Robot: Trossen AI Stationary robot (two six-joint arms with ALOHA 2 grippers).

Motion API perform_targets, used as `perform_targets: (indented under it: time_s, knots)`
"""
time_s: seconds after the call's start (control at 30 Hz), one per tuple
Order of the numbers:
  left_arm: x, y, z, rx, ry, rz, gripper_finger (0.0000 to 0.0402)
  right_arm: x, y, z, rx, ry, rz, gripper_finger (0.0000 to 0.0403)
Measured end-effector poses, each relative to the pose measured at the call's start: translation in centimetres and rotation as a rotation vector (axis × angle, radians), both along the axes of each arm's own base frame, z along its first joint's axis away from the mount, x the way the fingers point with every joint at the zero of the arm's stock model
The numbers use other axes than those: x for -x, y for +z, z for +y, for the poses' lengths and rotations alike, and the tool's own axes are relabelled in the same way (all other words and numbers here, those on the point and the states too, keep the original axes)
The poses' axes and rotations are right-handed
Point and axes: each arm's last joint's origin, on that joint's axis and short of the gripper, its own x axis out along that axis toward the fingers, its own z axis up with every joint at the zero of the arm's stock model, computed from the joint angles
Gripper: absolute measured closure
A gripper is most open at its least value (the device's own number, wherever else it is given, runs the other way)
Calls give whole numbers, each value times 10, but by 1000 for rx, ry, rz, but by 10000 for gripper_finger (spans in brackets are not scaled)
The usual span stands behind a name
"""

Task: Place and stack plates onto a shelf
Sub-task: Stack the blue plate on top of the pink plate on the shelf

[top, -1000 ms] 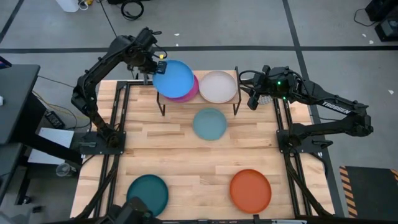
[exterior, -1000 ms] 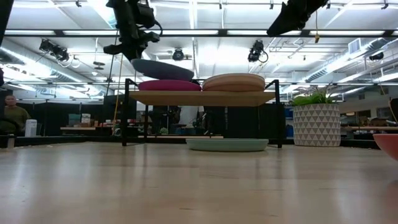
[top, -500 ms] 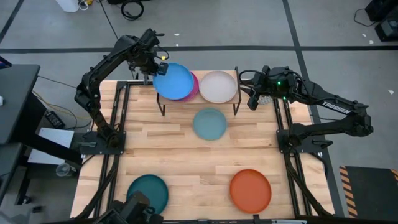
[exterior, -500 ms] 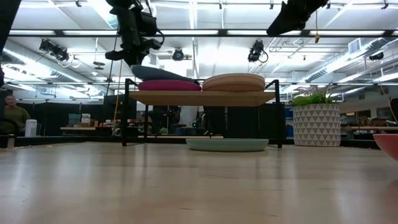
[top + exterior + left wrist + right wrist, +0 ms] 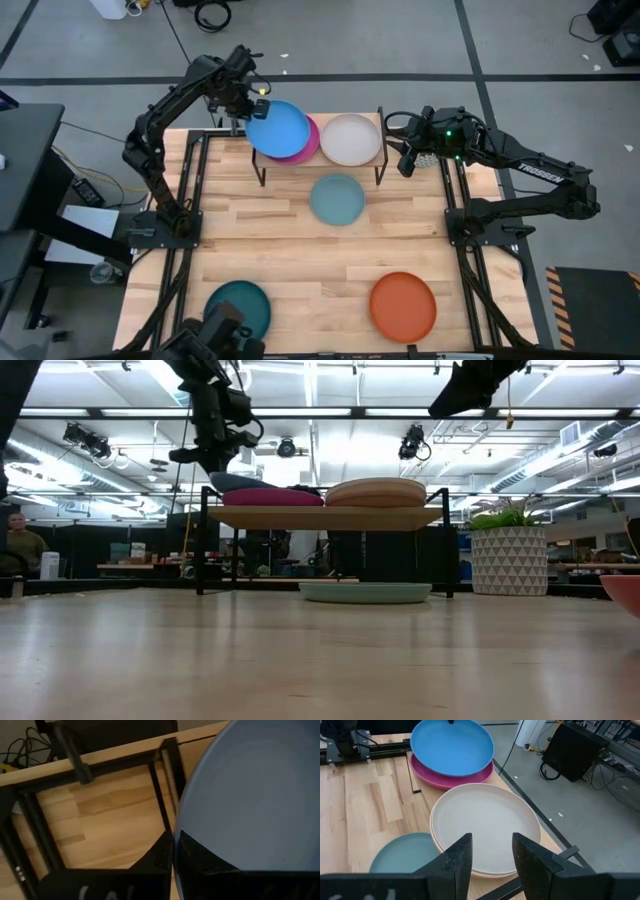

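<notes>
My left gripper (image 5: 250, 107) is over the shelf's (image 5: 325, 517) left end, shut on the bright blue plate (image 5: 279, 129). That plate lies tilted over the magenta plate (image 5: 311, 143), which sits on the shelf board. A cream plate (image 5: 350, 138) tops the shelf's right half. The pale blue plate (image 5: 337, 198) lies on the table, in front of the shelf. Near the table's front edge lie the dark teal plate (image 5: 240, 307) and the orange plate (image 5: 403, 305). My right gripper (image 5: 404, 163) hovers open off the shelf's right end. Grey and salmon plates do not show. My left gripper pinches the bright blue plate by its rim (image 5: 186, 827) on the far-left side, one finger (image 5: 205, 862) on its upper face and the other (image 5: 152, 862) beneath. It reaches in from the table's far left. The plate tilts, held side up (image 5: 222, 476), opposite side down on the magenta plate (image 5: 272, 497).
The shelf's black legs (image 5: 262, 172) and the black frame rails (image 5: 188, 190) along both table sides stand close to the arms. Bare wood lies between the shelf and the two front plates. A potted plant (image 5: 508, 555) and a seated person (image 5: 18, 545) are beyond the table.
My left gripper has come down a little over the shelf's left end, still shut on the bright blue plate. The plate's held side has sunk toward the magenta plate, so it now tilts less.
</notes>
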Motion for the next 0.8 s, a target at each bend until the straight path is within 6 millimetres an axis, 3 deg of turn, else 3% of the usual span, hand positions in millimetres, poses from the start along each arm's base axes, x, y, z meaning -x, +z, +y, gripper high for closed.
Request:
perform_targets:
  time_s: [0.6,0.8]
  knots:
    - [-2,-2,3,-8,-23,-2,379,0,0,0,3,2,3,257]
    - [-3,-2,4,-21,-25,-10,333,0,0,0,4,3,4,257]
